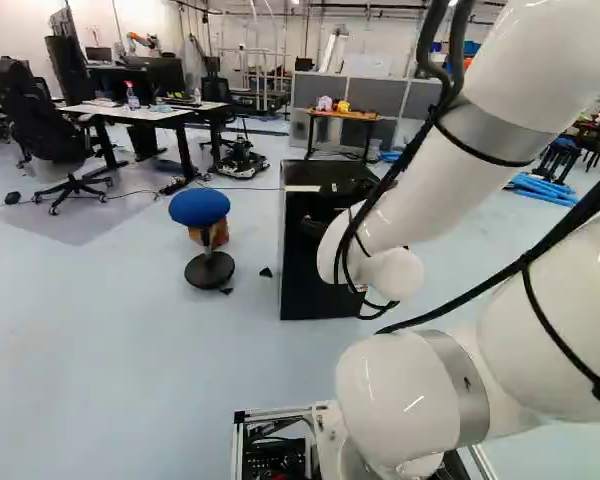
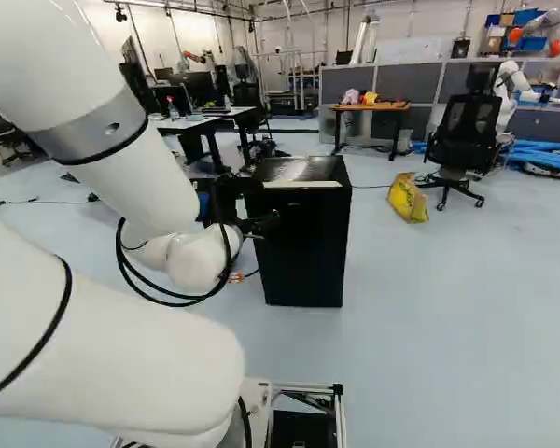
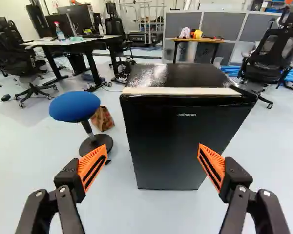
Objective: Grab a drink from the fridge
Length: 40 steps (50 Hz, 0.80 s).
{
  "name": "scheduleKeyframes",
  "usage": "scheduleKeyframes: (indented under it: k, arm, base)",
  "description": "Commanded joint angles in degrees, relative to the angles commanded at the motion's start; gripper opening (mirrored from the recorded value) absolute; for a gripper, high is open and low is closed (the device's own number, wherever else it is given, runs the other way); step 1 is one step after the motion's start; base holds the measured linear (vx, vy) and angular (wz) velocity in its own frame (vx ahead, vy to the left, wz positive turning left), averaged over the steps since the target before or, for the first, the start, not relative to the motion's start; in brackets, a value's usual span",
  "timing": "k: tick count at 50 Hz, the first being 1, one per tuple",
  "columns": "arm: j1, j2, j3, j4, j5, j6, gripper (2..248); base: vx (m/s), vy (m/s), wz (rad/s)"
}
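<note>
I had the arm (image 1: pixel 485 130) stretched out ahead of the base, bent well above its lowest joint (image 1: pixel 400 400). In the left base view its forearm sloped down from the upper right; in the right base view it dropped from the upper left toward the rounded white wrist (image 2: pixel 196 259). Black cables (image 1: pixel 405 160) ran along it, strapped down in places and looping loosely around the wrist. Beyond that, the gripper (image 2: pixel 261 224) was partly hidden. Through the wrist view I saw it aimed forward and slightly down, fingers spread wide, orange pads (image 3: pixel 93 166) angled toward each other, well apart, nothing between them touched.
</note>
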Motion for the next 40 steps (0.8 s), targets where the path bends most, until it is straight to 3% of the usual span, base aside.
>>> scheduleKeyframes:
  k: [40]
  arm:
    - [0.0, 0.0, 0.0, 0.0, 0.0, 0.0, 247]
  base:
    - [0.086, 0.065, -0.049]
